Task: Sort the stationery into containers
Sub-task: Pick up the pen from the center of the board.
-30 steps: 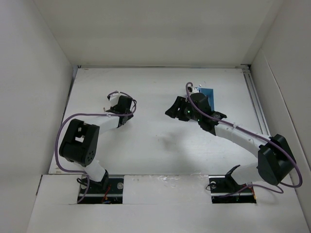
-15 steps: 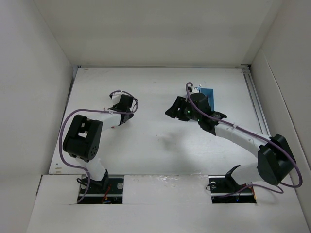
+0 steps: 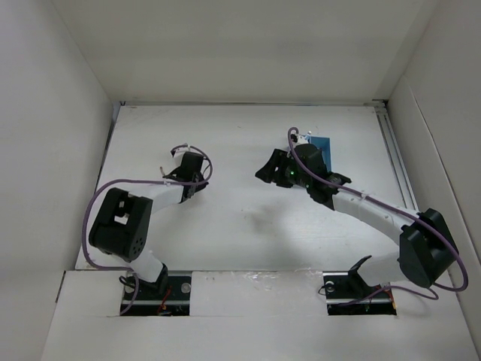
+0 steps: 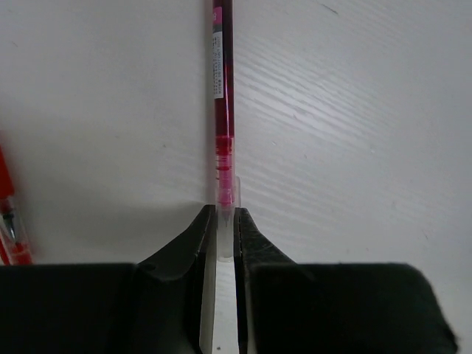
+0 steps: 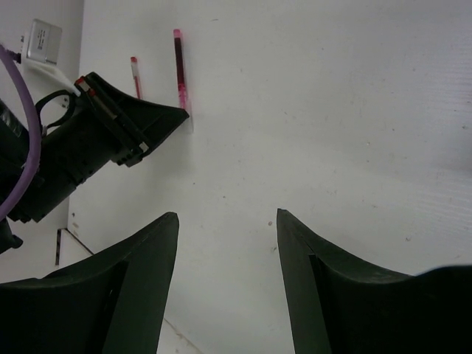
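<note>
My left gripper (image 4: 221, 214) is shut on the clear cap end of a dark red pen (image 4: 220, 88), which stretches straight away from the jaws along the white table. A second red pen (image 4: 9, 221) lies at the left edge of that view. The right wrist view shows both pens, the dark red pen (image 5: 179, 66) and the thinner red pen (image 5: 135, 74), next to the left gripper (image 5: 177, 114). My right gripper (image 5: 227, 214) is open and empty above bare table. The blue box (image 3: 324, 146) sits behind the right wrist, mostly hidden. In the top view the left gripper (image 3: 189, 171) is left of centre and the right gripper (image 3: 270, 170) is right of centre.
White walls enclose the table (image 3: 240, 218) on the left, back and right. Purple cables loop off both arms. A small grey block (image 5: 43, 38) on a white bracket is fixed to the left arm.
The left arm's elbow has swung right and then back left, and the left gripper has shifted slightly nearer. The right arm has not moved.
</note>
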You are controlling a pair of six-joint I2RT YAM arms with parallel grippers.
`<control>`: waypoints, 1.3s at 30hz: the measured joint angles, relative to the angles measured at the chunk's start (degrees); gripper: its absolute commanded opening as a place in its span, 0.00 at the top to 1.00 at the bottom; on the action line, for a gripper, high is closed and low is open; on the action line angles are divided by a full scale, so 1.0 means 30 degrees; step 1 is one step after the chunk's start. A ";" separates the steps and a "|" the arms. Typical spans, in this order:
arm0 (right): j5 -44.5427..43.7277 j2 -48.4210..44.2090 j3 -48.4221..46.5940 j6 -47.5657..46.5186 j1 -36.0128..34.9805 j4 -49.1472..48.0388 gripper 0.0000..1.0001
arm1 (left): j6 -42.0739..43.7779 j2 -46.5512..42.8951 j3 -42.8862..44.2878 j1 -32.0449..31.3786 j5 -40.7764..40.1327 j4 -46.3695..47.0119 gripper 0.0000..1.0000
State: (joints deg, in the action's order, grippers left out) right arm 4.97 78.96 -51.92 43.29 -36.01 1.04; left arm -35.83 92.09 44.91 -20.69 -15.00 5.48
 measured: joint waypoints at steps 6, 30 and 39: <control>0.0000 -0.0007 0.0000 0.0000 0.0000 0.0000 0.33 | 0.0670 -0.2820 -0.1902 -0.1129 0.2659 0.1617 1.00; 0.0918 -0.0007 0.0007 -0.0066 0.0138 -0.0495 0.21 | 0.2790 -0.2616 -0.3767 -0.4692 1.4324 0.8961 1.00; -0.1792 -0.0095 0.0044 0.0095 0.0707 -0.0175 0.20 | 0.2484 -0.2696 -0.3708 -0.4656 1.4972 0.9901 1.00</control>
State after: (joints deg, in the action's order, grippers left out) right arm -0.40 78.67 -51.79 43.57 -33.89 0.51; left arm -28.38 84.01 33.78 -34.65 29.91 35.18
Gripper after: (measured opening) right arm 0.796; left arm 0.058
